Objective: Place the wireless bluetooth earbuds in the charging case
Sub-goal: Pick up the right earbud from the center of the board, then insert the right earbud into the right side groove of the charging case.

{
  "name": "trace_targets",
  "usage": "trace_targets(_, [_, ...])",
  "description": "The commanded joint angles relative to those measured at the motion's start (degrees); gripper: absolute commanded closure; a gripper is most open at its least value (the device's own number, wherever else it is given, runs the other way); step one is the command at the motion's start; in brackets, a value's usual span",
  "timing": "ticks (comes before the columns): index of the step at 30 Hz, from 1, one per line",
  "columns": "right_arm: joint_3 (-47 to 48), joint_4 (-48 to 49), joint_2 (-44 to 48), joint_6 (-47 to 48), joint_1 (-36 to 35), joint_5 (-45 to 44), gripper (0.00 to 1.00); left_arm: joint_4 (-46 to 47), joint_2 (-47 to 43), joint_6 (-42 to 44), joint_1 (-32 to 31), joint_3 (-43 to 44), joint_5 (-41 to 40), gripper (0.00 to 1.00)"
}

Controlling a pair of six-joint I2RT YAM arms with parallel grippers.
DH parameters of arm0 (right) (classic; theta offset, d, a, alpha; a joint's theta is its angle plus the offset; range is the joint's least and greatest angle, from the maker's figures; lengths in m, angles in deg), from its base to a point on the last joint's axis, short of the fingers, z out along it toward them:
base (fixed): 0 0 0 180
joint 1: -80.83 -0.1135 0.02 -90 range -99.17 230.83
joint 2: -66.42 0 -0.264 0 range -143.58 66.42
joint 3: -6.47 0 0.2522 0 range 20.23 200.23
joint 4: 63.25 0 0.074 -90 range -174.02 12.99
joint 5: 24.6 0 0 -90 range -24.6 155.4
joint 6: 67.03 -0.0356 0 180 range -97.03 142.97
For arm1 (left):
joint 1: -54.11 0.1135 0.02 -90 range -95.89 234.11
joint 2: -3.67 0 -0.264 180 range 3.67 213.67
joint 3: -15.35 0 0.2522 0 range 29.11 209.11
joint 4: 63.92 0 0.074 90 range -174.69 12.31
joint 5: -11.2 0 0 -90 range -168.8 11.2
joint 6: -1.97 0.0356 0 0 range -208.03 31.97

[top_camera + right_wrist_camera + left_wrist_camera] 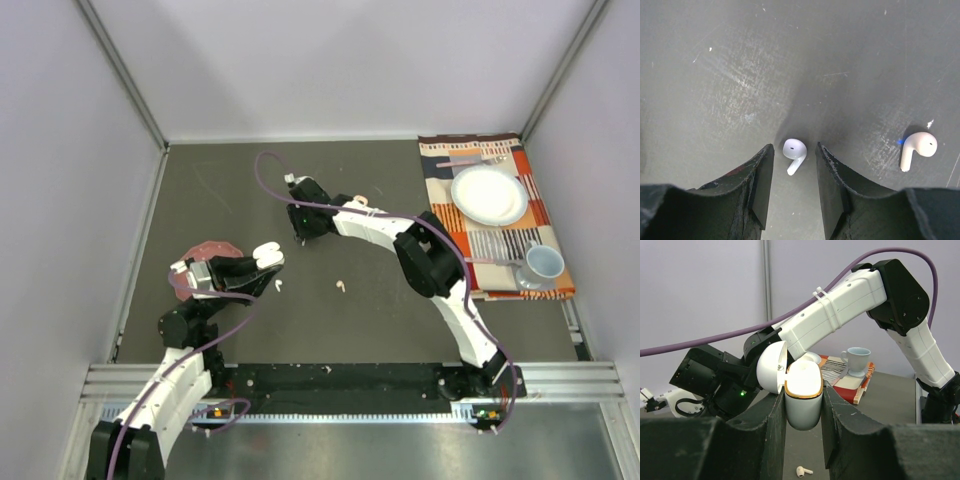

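Observation:
My left gripper [262, 262] is shut on a white charging case [803, 400] with a gold rim, held upright above the table with its lid [771, 367] swung open to the left. A pale earbud [803, 471] lies on the table below it, and it also shows in the top view [279, 285]. Another earbud [342, 286] lies mid-table. My right gripper [794, 150] is open, pointing down at the table, its fingers on either side of a white earbud [794, 154] without touching it. A pale peach earbud [918, 148] lies to its right.
A striped placemat [545, 215] at the back right carries a white plate [488, 194], a fork and a pale blue cup [544, 263]. A pink round object [205, 250] lies under my left wrist. Walls enclose the grey table.

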Motion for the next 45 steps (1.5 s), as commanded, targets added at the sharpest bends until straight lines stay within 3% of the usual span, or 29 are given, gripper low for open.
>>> trace_targets(1, [2.7,-0.9,-1.9,1.3,-0.7,-0.8,0.60,9.3,-0.8,0.7,0.2,0.8,-1.0,1.00])
trace_targets(25, [3.2,-1.7,-2.8,1.7,-0.7,-1.1,0.68,7.7,-0.4,1.0,0.2,1.2,-0.7,1.00])
trace_targets(27, [3.3,-1.7,-2.9,1.7,-0.7,-1.1,0.74,7.7,-0.3,1.0,0.2,1.3,-0.7,1.00])
trace_targets(36, [3.9,-2.0,-3.5,1.1,-0.7,-1.1,0.75,7.0,-0.1,1.2,0.2,1.5,-0.6,1.00])
trace_targets(45, [3.9,-2.0,-1.7,1.3,-0.7,-2.6,0.83,7.0,0.1,1.2,0.2,1.8,-0.3,1.00])
